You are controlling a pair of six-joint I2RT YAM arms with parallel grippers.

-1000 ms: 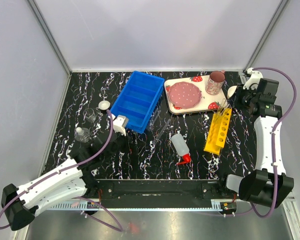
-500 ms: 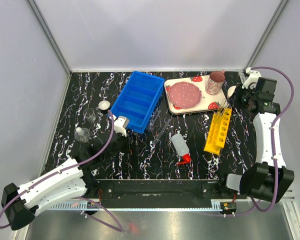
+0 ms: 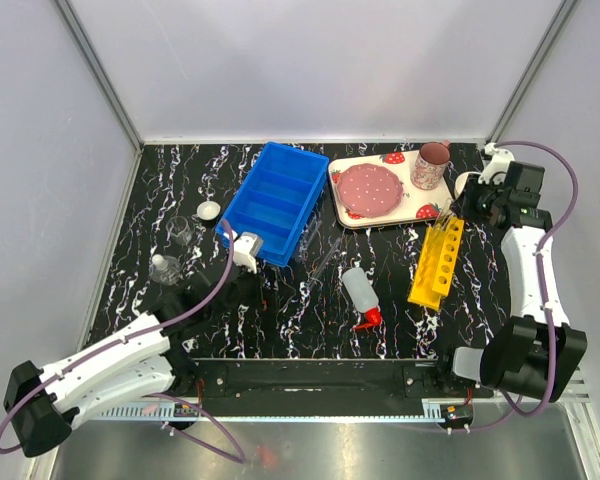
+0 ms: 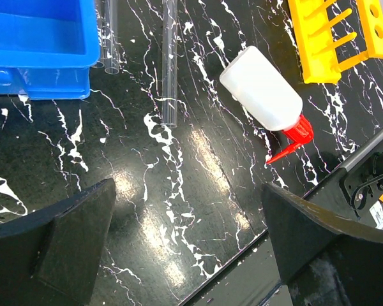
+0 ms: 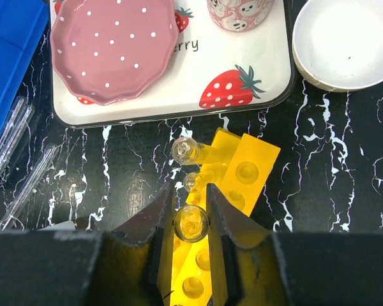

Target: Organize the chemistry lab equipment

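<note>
My right gripper (image 5: 191,220) is shut on a thin clear tube (image 5: 191,224), held upright over the far end of the yellow holed rack (image 5: 252,169). Two more tubes (image 5: 184,149) stand in the rack just beyond. In the top view the right gripper (image 3: 462,212) hangs over the rack's far end (image 3: 437,262). My left gripper (image 4: 188,210) is wide open and empty above bare table, near the squeeze bottle (image 4: 263,90) with its red nozzle. Loose tubes (image 4: 170,64) lie by the blue bin. Two beakers (image 3: 183,230) and a tiny white dish (image 3: 209,210) sit at the left.
The blue bin (image 3: 275,200) stands at centre back. The strawberry tray (image 3: 417,205) holds a pink plate (image 3: 369,187) and a pink mug (image 3: 432,165). A cream bowl (image 5: 341,41) sits right of the tray. More tubes (image 5: 13,137) lie left of the rack.
My right gripper has lowered slightly over the rack, still holding the tube. My left arm has edged a little to the right.
</note>
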